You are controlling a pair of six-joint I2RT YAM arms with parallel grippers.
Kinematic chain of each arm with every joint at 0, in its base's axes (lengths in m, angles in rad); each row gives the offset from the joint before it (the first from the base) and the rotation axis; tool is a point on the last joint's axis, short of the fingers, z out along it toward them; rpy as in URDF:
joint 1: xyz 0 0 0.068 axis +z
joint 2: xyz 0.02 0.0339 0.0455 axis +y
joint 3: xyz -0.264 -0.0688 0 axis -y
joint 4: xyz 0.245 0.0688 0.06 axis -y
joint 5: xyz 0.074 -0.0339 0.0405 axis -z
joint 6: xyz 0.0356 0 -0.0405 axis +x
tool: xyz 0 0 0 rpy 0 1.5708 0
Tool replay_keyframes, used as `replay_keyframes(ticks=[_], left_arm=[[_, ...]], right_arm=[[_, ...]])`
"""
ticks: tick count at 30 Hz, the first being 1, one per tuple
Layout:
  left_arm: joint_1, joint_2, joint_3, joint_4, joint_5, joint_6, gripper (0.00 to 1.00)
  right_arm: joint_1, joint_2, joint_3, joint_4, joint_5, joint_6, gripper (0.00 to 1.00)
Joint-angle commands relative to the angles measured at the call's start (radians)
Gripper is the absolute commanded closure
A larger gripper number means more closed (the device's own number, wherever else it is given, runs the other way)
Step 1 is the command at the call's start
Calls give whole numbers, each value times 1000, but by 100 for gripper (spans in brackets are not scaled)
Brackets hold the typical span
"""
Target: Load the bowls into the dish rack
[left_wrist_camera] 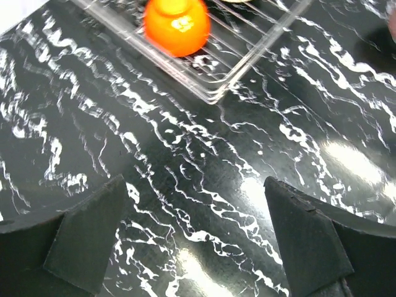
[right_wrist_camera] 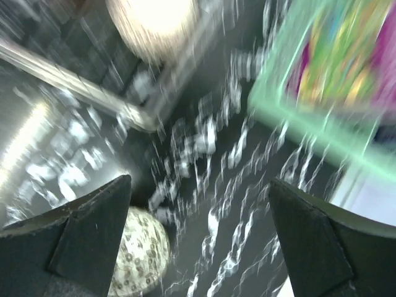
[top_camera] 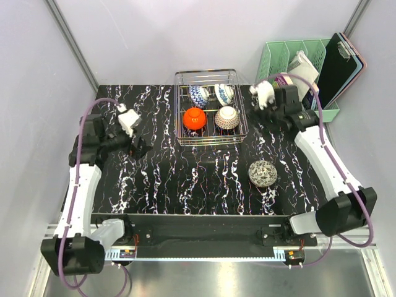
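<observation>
The silvery wire dish rack [top_camera: 242, 135] stands at the back middle of the table. In it lie two blue-and-white bowls [top_camera: 199, 96] [top_camera: 224, 93], the orange-red bowl [top_camera: 194, 117] and a net-patterned bowl [top_camera: 227, 117]. The other net-patterned bowl [top_camera: 263, 173] sits upright on the table, right of centre. My left gripper [top_camera: 139, 148] is open and empty over bare table left of the rack; its view shows the orange bowl [left_wrist_camera: 176, 25] and the rack edge [left_wrist_camera: 247, 62]. My right gripper [top_camera: 271, 115] is open and empty right of the rack; its blurred view shows the loose bowl [right_wrist_camera: 139, 253] beside its left finger.
A mint-green slotted organiser [top_camera: 331, 114] with a black clipboard [top_camera: 337, 65] and papers stands at the back right, close behind my right wrist; it also shows in the right wrist view [right_wrist_camera: 309, 117]. The rack's corner [right_wrist_camera: 136, 111] is up left there. The tabletop is black marble-patterned.
</observation>
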Motion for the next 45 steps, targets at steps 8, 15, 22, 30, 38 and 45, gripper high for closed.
replay_keyframes(ticks=[8,15,22,30,38,45], left_arm=[[-626,283,298,-83,-298,-78,1],[-841,664,539,-76,-365,-228,1],[-965,933,728,-67,-444,-374,1],[-1033,1122,893,-62,-476,-464,1],[-1036,1243,1036,-67,-505,-514,1],[-1051,1316,1094,-68,-534,-544,1]], right_arm=[[-187,-297,-436,0,29,14,0],[-257,-402,-521,32,124,68,0],[-352,-454,-571,124,198,157,0],[-412,-495,-581,136,184,178,0],[-431,-506,-565,135,166,195,0],[-448,-550,-561,123,123,215,0]])
